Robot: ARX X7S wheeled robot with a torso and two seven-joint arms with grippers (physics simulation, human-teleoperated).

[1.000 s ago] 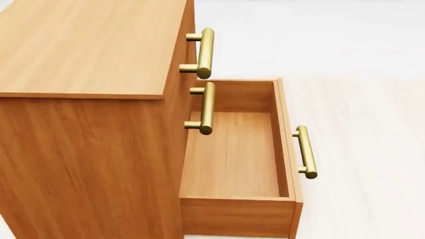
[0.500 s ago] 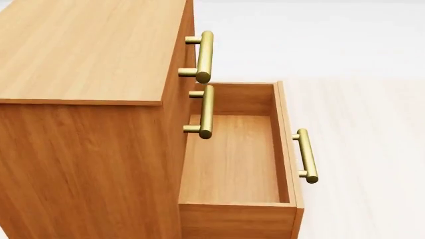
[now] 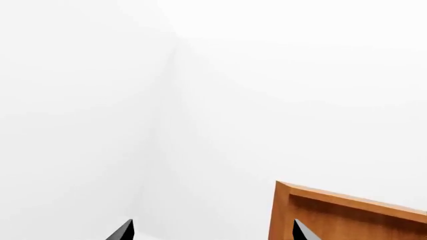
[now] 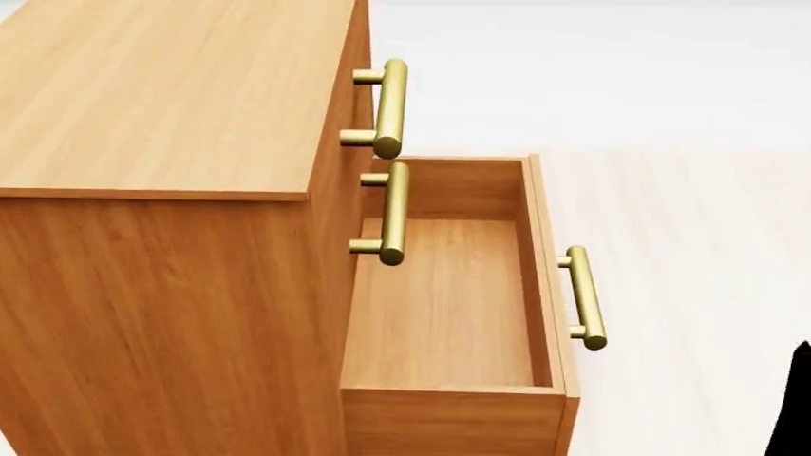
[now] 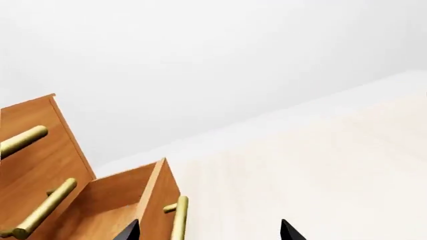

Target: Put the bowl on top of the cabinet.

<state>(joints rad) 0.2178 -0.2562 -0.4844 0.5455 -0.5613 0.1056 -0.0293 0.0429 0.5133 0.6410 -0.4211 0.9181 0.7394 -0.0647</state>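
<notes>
The cabinet (image 4: 165,104) stood with its lowest drawer (image 4: 443,304) pulled out and bare; the bowl showed in no view. Both the left gripper (image 3: 212,232) and right gripper (image 5: 208,231) had jaws apart, holding nothing.

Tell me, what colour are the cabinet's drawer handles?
Brass-gold drawer handles on the orange-brown cabinet; clearest in the head view.

Orange-brown cabinet (image 4: 165,190); bottom drawer (image 4: 443,313) open
</notes>
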